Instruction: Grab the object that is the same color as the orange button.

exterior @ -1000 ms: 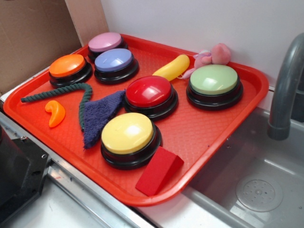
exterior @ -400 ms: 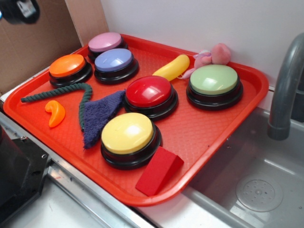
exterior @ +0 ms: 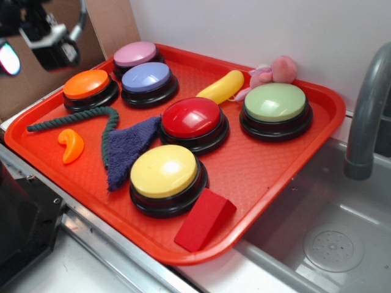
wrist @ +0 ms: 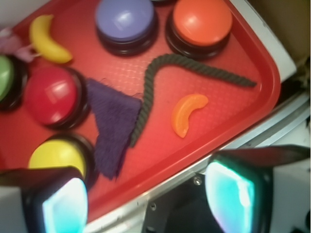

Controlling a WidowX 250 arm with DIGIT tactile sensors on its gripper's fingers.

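Note:
The object, a small glossy orange crescent, lies on the red tray near its front left edge. The orange button stands behind it at the tray's back left. Between them runs a dark green rope. My gripper hangs high over the tray's left corner, above and to the left of the crescent. It is open, with nothing between its fingers.
Also on the tray: pink, lilac, red, yellow and green buttons, a purple cloth, a yellow banana toy, a pink plush, a red wedge. Sink and faucet at right.
My gripper has come into the exterior view at the top left and moved down and right. Nothing on the tray has moved.

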